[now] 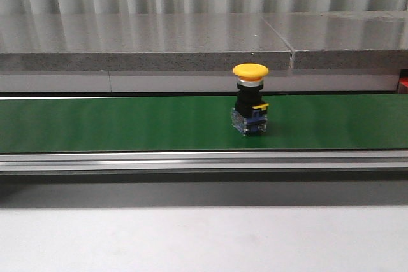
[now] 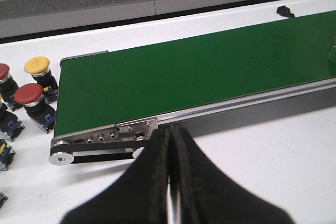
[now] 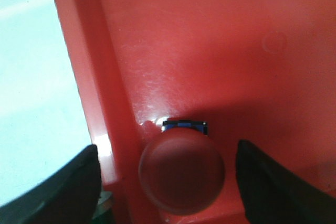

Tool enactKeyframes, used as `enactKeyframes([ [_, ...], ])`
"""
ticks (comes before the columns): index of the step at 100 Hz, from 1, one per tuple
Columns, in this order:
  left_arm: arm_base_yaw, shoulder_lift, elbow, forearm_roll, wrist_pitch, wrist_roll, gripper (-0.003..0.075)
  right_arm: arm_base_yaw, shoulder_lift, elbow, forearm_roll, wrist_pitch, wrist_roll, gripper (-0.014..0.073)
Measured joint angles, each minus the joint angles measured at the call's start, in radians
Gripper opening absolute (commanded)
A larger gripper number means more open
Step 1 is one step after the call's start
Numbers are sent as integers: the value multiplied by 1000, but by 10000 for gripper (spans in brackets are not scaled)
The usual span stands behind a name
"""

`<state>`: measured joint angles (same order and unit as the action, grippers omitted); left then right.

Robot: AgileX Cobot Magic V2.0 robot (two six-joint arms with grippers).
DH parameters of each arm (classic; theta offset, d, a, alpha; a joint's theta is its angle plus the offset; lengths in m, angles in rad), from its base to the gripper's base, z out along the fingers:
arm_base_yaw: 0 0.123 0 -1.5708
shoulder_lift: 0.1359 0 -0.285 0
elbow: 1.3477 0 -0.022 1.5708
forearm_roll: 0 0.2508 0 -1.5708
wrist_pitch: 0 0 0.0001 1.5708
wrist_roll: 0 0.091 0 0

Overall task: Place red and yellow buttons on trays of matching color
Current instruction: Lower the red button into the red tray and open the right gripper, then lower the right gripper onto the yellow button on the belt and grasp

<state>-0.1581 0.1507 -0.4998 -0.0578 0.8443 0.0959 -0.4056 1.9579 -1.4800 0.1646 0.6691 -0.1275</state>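
Upright yellow mushroom-cap push button point(image 1: 250, 99) is seen right of centre on the green conveyor belt point(image 1: 115, 122), likely nearer the right arm. Right end effector point(image 3: 167, 182) is spread open around a red-capped button point(image 3: 181, 176) in the red plastic tray point(image 3: 220, 51); left end effector point(image 2: 170, 182) is closed, empty.

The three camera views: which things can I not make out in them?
- Yellow tray: in no view.
- Red plastic tray: right wrist view shows only part of its floor and one wall; the edges cut it off.
- Red mushroom-head button: its cap hides its body.
- Buttons beside the green conveyor belt: several cut by the left wrist view's edge.
- Both end effectors: outside the front view.
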Motion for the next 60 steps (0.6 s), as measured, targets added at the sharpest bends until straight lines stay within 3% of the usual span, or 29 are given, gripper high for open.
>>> enactKeyframes([
  [36,0,0,0,0,0,0,-20,2,-220,177,2,-44,0,545],
  [60,0,0,0,0,0,0,-20,81,-405,298,2,-38,0,545],
])
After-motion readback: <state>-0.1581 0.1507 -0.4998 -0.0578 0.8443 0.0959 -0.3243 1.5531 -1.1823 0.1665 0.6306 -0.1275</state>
